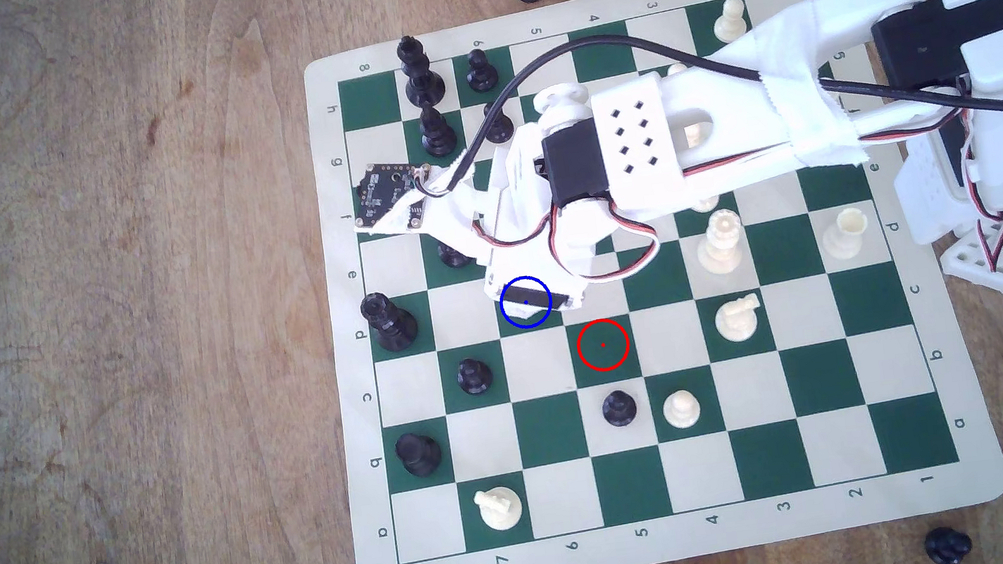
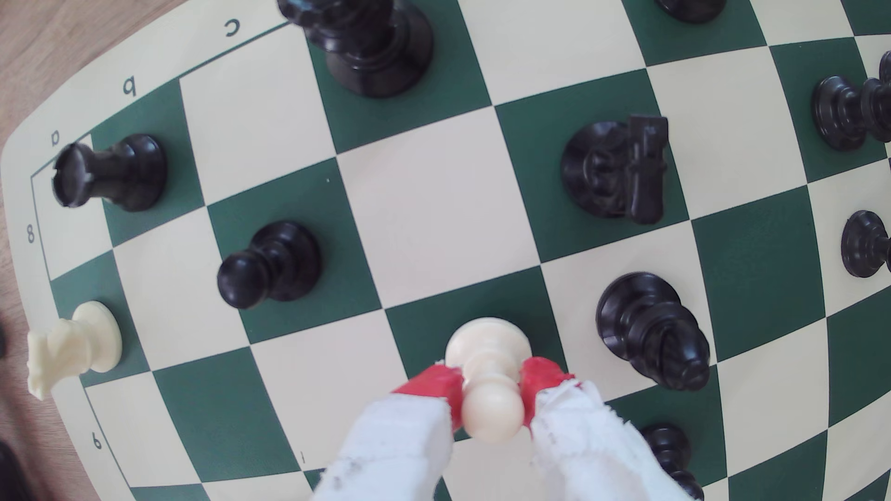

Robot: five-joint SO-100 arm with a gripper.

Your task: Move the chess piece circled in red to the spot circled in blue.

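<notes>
The chess piece circled in red [image 2: 489, 356], cream with a rounded top, is pinched at its neck between my red fingertips [image 2: 434, 383]. My gripper [image 2: 492, 385] is shut on it. Its round base is over a dark green square [image 2: 419, 332]; I cannot tell whether it touches the board. In the exterior view the blue ring [image 1: 526, 302] is drawn over my wrist, which covers the spot circled in blue and the piece. The red ring [image 1: 602, 344] marks a green square with nothing on it, diagonally next to the blue ring.
A black bishop [image 2: 651, 332] stands close beside the held piece. A black knight [image 2: 617, 168], black pawn [image 2: 270, 265] and black rook [image 2: 111, 173] stand farther off. Cream pieces [image 1: 736, 319] occupy the exterior view's right half of the board [image 1: 780, 526]. A cable [image 1: 589, 46] arcs over the arm.
</notes>
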